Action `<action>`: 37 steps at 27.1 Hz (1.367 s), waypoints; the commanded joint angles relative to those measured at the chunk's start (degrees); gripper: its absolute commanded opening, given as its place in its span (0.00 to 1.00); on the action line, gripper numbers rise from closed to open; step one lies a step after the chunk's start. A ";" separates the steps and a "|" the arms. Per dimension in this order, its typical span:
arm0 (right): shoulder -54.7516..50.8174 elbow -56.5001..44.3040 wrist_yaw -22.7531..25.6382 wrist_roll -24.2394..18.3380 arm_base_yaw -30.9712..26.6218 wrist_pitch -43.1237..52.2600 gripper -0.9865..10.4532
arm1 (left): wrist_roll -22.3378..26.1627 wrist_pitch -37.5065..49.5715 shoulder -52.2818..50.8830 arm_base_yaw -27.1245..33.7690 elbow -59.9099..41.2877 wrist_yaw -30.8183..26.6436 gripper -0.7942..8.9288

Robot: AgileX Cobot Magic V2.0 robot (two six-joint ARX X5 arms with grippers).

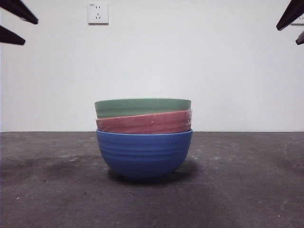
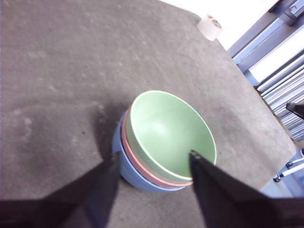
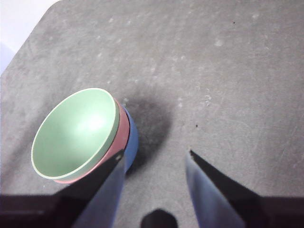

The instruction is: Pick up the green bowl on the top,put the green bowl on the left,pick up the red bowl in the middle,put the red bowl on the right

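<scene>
Bowls sit nested in one stack at the centre of the front view: the green bowl on top, the red bowl under it, and a blue bowl at the bottom, standing on the dark worktop. All three are upright, mouths facing up; being round, they have no long axis, though the green and red rims tilt slightly in the stack.

Nothing has been lifted, so the first step, picking up the green bowl, looks still to be started. Both arms show only as dark tips at the upper left and upper right corners of the front view. The left hand hangs high to the left of the stack with its jaws spread and nothing between them; one jaw tip overlaps the green rim in that picture, but contact cannot be confirmed. The right hand is likewise spread wide and empty, over bare worktop just beside the stack.

Next, one hand likely needs to come down so its jaws straddle the green bowl's rim wall, close on it, and lift straight up without dragging the red bowl.
</scene>
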 commanded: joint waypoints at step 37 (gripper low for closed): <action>0.07 0.17 0.15 -0.61 1.66 -0.79 0.28 | 12.46 -20.04 44.83 -27.61 31.19 -34.05 0.30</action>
